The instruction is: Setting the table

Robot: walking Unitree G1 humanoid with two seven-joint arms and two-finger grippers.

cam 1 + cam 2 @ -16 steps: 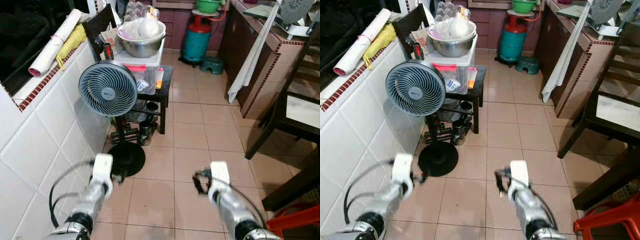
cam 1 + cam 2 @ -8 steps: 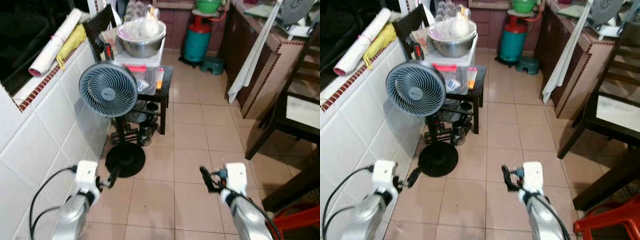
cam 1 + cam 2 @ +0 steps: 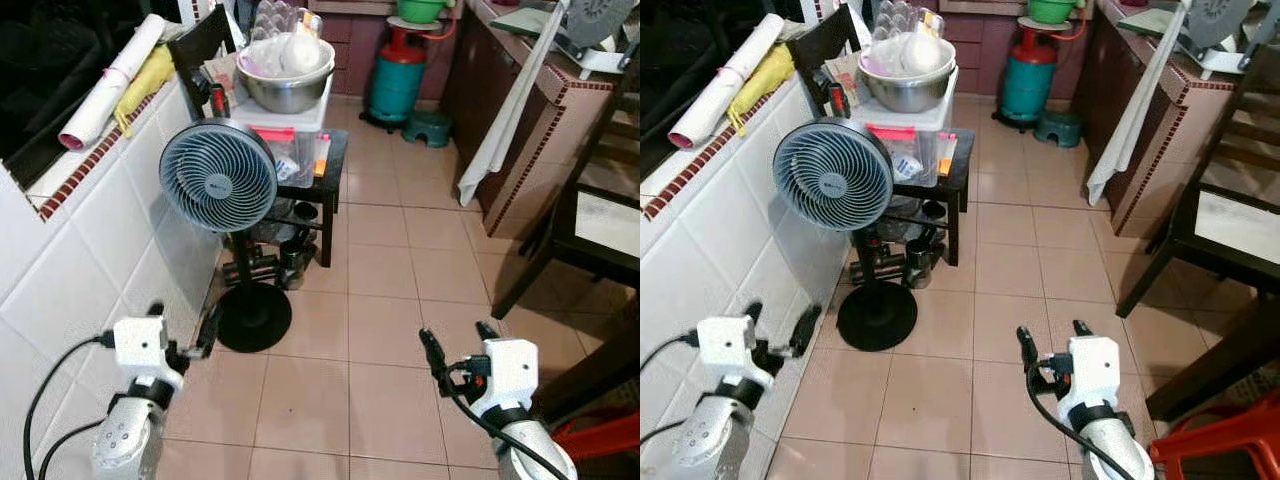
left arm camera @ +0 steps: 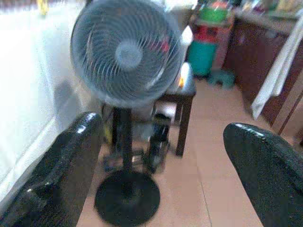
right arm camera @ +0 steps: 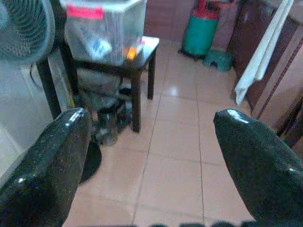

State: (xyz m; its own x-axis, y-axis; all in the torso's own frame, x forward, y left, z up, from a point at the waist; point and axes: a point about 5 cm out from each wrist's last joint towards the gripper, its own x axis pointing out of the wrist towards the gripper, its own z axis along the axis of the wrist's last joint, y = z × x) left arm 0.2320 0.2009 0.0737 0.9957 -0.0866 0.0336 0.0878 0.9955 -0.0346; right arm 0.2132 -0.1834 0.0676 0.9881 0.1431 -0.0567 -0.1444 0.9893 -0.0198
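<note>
**Both grippers empty over the kitchen floor**

We hold the left gripper [image 3: 183, 330] at about 8 o'clock, fingers spread wide, close to the white tiled wall [image 3: 90, 260] and near the fan [image 3: 218, 177] on its round base. The right gripper [image 3: 458, 347] sits at 5 o'clock — also wide, holding nothing. At 12 o'clock a steel bowl [image 3: 286, 88] tops a clear box on the small black table [image 3: 330, 165]; a dark chair [image 3: 590, 230] stands at 3 o'clock.
</note>
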